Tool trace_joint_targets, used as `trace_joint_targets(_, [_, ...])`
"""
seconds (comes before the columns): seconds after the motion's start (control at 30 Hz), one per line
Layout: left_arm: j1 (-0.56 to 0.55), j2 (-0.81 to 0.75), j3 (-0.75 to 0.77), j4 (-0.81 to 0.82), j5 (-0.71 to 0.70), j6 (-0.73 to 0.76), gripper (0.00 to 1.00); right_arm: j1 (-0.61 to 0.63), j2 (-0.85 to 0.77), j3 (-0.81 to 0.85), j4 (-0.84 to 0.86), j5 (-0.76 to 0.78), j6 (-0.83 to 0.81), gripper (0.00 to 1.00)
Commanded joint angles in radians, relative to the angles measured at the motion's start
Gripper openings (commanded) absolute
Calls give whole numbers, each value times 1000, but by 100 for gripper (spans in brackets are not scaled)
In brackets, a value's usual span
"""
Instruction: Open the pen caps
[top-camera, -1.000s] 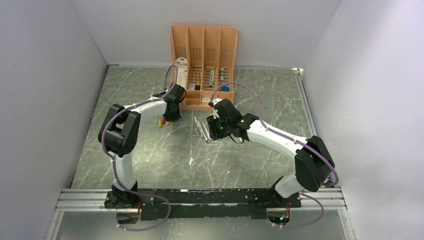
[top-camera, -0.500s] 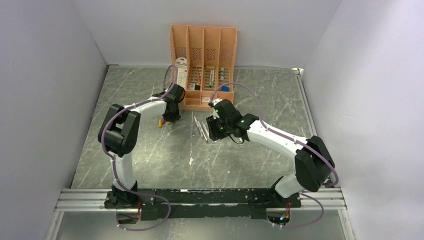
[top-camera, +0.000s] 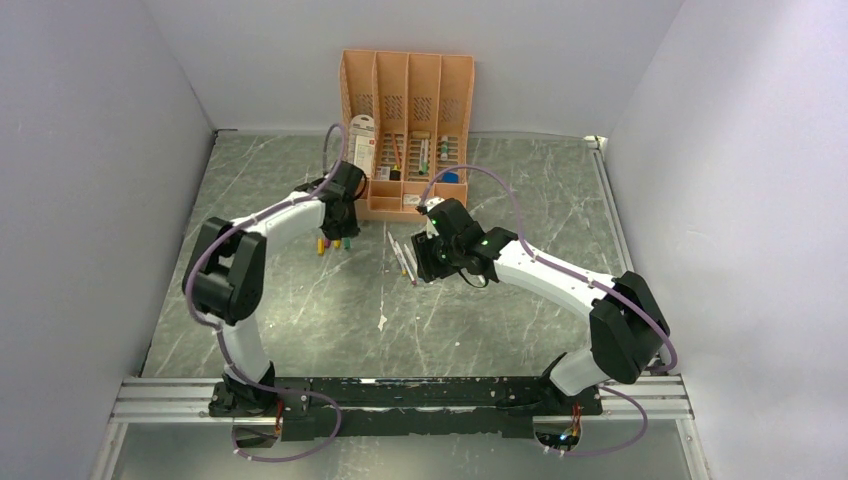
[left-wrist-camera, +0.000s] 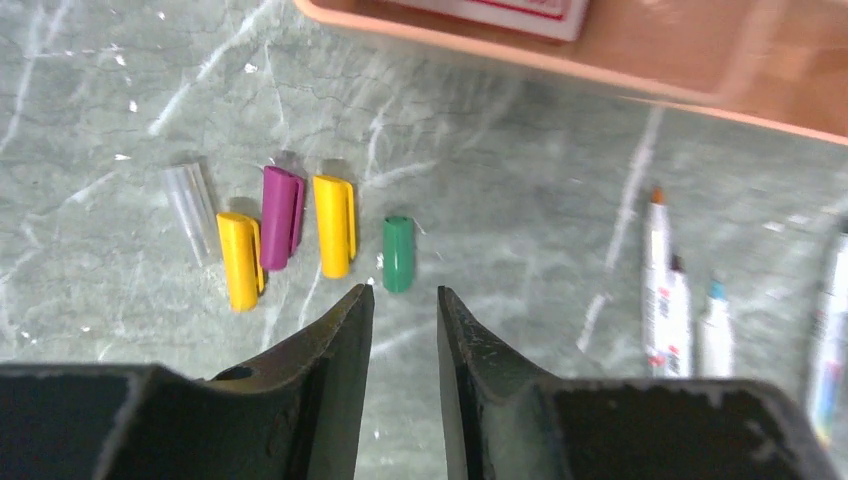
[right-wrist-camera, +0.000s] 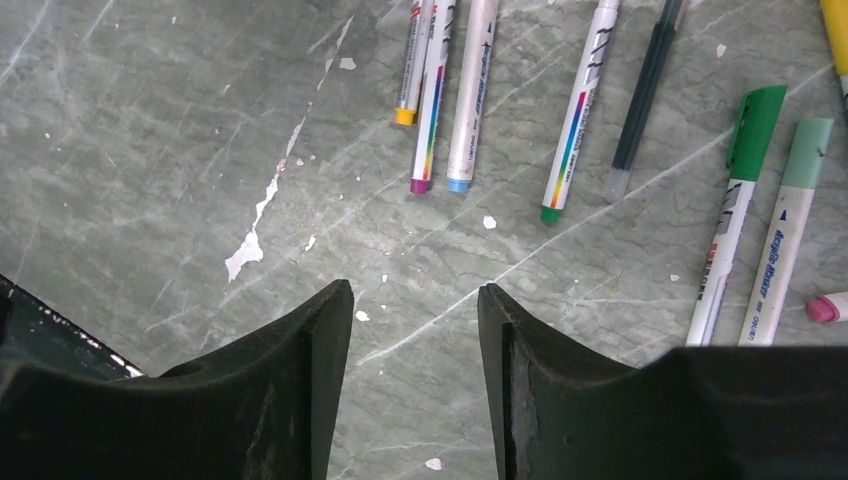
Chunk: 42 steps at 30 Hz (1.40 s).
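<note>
Your right gripper (right-wrist-camera: 413, 295) is hanging open and empty over the surface (right-wrist-camera: 150, 150), and the green-capped pen (right-wrist-camera: 735, 205) is lying at the frame's upper right, long axis near-vertical, nearer this arm.

Counted in the left wrist view, from 10 to 12 o'clock: two yellow caps (left-wrist-camera: 334, 225), one purple cap (left-wrist-camera: 281, 217), one green cap (left-wrist-camera: 397, 253), one clear cap (left-wrist-camera: 190, 210); five in all. Seven pens (right-wrist-camera: 473, 95) in the right wrist view, from 11 to 3 o'clock, two capped green.
</note>
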Motion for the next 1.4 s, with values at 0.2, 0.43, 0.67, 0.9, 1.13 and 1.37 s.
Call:
trace_joint_targets(0.2, [-8, -320, -39, -42, 128, 22, 61, -78, -30, 43, -42, 49, -32, 52])
trace_joint_targets(0.43, [-8, -484, -121, -26, 214, 27, 100, -205, -10, 52, -46, 37, -53, 53])
trace_joint_targets(0.67, [-8, -628, -237, 3, 321, 27, 100, -251, 78, 104, -36, 22, -75, 48])
trace_joint_targets(0.9, [-8, -772, -355, 30, 373, 17, 100, -252, 159, 159, -16, -62, -81, 41])
trace_joint_targets(1.13, [-8, -861, -400, 5, 368, 13, 100, -243, 233, 177, 6, -120, -70, 37])
trace_joint_targets(1.37, [-8, -865, -389, -5, 364, 21, 100, -219, 288, 195, 14, -127, -58, 35])
